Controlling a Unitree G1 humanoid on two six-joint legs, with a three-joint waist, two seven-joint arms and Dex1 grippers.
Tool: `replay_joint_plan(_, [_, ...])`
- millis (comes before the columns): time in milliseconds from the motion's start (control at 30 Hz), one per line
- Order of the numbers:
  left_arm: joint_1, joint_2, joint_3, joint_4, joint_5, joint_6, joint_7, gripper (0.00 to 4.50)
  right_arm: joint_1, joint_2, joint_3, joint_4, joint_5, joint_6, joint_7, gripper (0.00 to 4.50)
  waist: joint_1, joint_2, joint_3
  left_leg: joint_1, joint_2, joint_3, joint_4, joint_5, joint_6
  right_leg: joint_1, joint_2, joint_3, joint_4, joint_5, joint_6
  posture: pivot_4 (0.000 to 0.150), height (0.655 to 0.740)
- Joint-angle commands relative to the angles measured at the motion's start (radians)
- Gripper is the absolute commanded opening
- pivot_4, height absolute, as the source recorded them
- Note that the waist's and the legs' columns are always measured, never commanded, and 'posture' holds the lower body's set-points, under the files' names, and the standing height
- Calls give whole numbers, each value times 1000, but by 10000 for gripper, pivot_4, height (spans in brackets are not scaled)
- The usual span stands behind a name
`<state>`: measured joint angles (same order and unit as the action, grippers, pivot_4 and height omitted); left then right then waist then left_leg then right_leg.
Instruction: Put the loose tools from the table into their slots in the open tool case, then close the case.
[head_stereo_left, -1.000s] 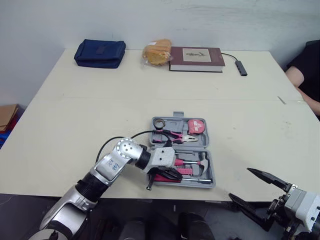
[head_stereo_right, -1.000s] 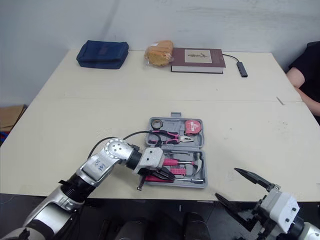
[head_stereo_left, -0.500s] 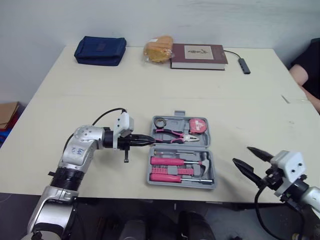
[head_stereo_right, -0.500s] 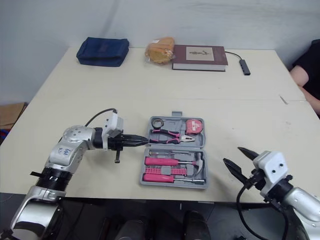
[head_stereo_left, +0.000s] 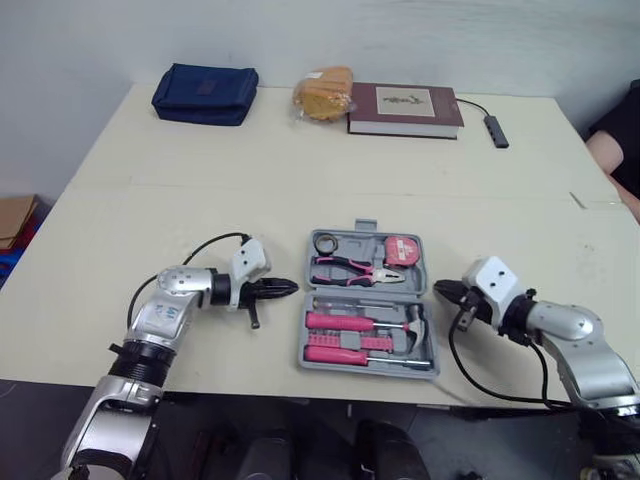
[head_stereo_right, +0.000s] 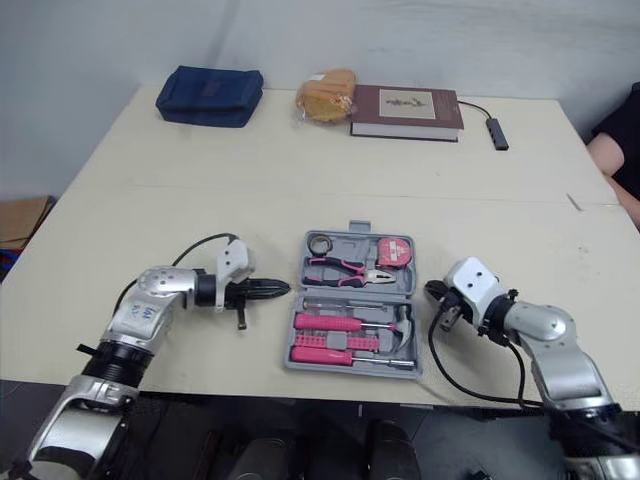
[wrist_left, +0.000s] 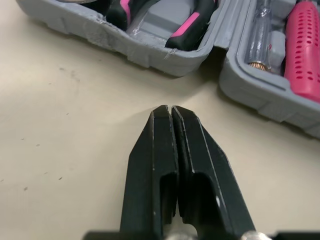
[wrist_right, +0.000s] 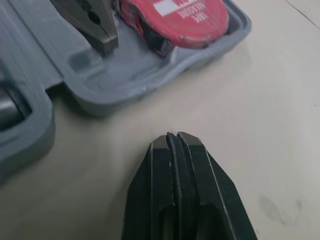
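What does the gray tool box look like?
The tool box is gray plastic, open and flat on the table. Its far half holds pliers, a red tape measure and a ring; its near half holds pink screwdrivers and a hammer. The shut left gripper and right gripper point at its sides, not touching.

Likely an office: pale table (head_stereo_left: 300, 170), book (head_stereo_left: 405, 108), blue pouch (head_stereo_left: 205, 93).
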<state>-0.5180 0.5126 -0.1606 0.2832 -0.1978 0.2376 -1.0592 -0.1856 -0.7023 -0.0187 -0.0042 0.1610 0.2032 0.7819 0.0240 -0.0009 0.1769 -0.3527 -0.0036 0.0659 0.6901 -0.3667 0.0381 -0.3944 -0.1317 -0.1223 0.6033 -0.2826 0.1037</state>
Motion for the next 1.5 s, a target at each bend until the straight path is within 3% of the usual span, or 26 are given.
replay_joint_plan(33, [7, -9, -23, -47, 1, 43, -10, 0, -4, 8, 26, -33, 10, 33, 27, 264, -2, 0, 0, 0, 0, 0, 1, 0, 0, 0, 0, 0, 1, 0, 0, 1500, 7400])
replay_joint_plan(433, [-24, -38, -20, -80, -1, 95, 15, 0, 14, -7, 70, -185, 29, 184, 80, 264, -3, 0, 0, 0, 0, -1, 1, 0, -1, 1, 0, -1, 1, 0, 0, 1500, 7400])
replay_joint_plan(900, [21, 40, 12, -131, -8, 137, -4, 0, 11, 59, 157, -322, 10, 266, 50, 264, -27, 0, 0, 0, 5, 0, 1, -1, -5, -1, 1, 0, 3, -1, -2, 1500, 7400])
replay_joint_plan(1133, [13, 63, 20, -80, 28, 101, 8, 0, 40, 43, 92, -306, 21, 283, 42, 264, -26, 0, 0, 1, 5, 0, 1, -1, -5, -1, 1, 0, 3, -1, -2, 1500, 7400])
replay_joint_plan(1200, [2, 95, 48, -66, 5, 117, -25, 0, 88, 19, -6, -342, 81, 331, 52, 264, -23, 0, 0, 0, 5, 0, 1, -1, -5, -1, 1, 0, 3, -1, -2, 1500, 7400])
replay_joint_plan(1233, [-11, 120, 74, -55, -2, 110, -33, 5381, 126, -13, -82, -378, 146, 391, 85, 0, -22, 0, 0, 0, 5, -1, 1, -1, -5, -1, 1, 0, 3, -1, -2, 1500, 7400])
replay_joint_plan(1333, [-59, 187, 106, -62, -62, 213, -96, 18091, 161, -38, -266, -484, 382, 568, 120, 10215, -15, 0, 4, -2, 4, -2, 1, -1, -5, -2, 1, -1, 2, -1, -2, 1500, 7400])
replay_joint_plan(1433, [-141, 228, 120, -106, -127, 470, -92, 31887, 108, -26, -344, -547, 529, 746, 29, 24614, -15, 0, 5, -1, 3, -3, 2, 0, -4, 0, -1, -1, 2, 0, -1, 1500, 7400])
replay_joint_plan(1500, [-192, 261, 86, -148, -117, 625, -67, 40523, 36, -56, -366, -580, 609, 994, -59, 34115, -14, 1, 5, -2, 3, -4, 3, 0, -4, 0, -2, -1, 2, 0, -1, 1500, 7400])
